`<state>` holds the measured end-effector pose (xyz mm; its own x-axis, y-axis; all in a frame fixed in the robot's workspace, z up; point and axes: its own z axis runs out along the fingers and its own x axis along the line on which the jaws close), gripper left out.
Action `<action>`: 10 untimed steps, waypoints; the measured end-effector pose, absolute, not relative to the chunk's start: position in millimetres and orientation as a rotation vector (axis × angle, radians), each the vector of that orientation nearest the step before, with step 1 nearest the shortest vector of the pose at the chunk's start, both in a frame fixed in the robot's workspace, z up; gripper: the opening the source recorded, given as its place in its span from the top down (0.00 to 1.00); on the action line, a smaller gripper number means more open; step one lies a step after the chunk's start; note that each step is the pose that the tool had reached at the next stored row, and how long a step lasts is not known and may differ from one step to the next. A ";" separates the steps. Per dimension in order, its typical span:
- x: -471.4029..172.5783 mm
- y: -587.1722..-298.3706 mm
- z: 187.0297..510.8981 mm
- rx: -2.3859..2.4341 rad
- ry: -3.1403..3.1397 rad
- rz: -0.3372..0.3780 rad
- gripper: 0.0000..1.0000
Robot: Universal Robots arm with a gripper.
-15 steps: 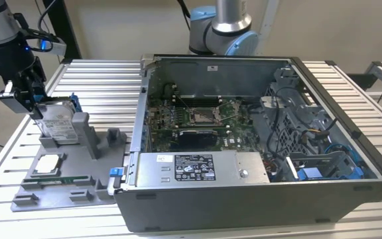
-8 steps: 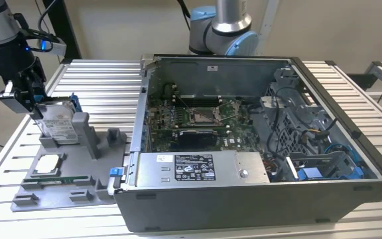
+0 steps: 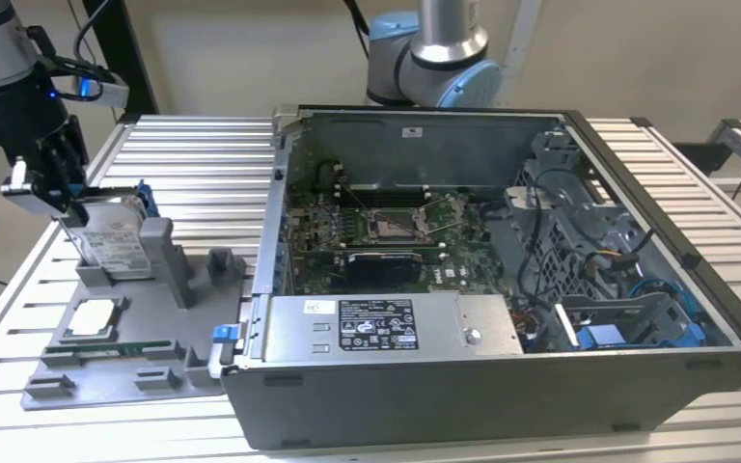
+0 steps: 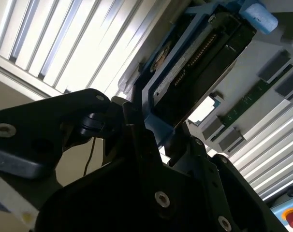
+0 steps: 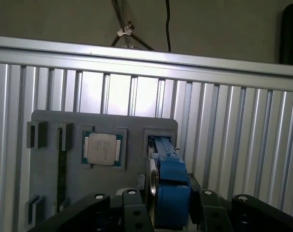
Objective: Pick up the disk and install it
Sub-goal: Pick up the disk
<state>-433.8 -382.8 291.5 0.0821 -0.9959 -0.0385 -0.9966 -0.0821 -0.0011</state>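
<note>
The disk (image 3: 116,238), silver-grey with a white label and a blue frame, stands on edge in a slot of the grey fixture plate (image 3: 151,323) at the exterior view's left. My gripper (image 3: 69,207) comes down over its upper corner, with a finger on each side. In the first wrist view the blue-framed edge of the disk (image 5: 168,169) sits between the two dark fingers (image 5: 132,208), which press close on both sides. In the second wrist view the disk (image 4: 199,63) runs away from the gripper, showing its dark underside and connector. The disk's foot still rests in the fixture.
An open computer case (image 3: 474,395) takes up the middle and the exterior view's right, with a silver box (image 3: 390,326), a motherboard (image 3: 390,227) and a blue-trimmed bay (image 3: 628,333) inside. A square chip (image 3: 94,318) and a memory stick (image 3: 88,349) lie on the fixture. A second arm's base (image 3: 435,58) stands behind the case.
</note>
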 end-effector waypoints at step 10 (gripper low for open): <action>-433.8 -382.7 291.1 -2.291 2.110 0.043 1.00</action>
<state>-433.8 -382.7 291.1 0.0821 -0.9959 -0.0388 -0.9966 -0.0821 -0.0013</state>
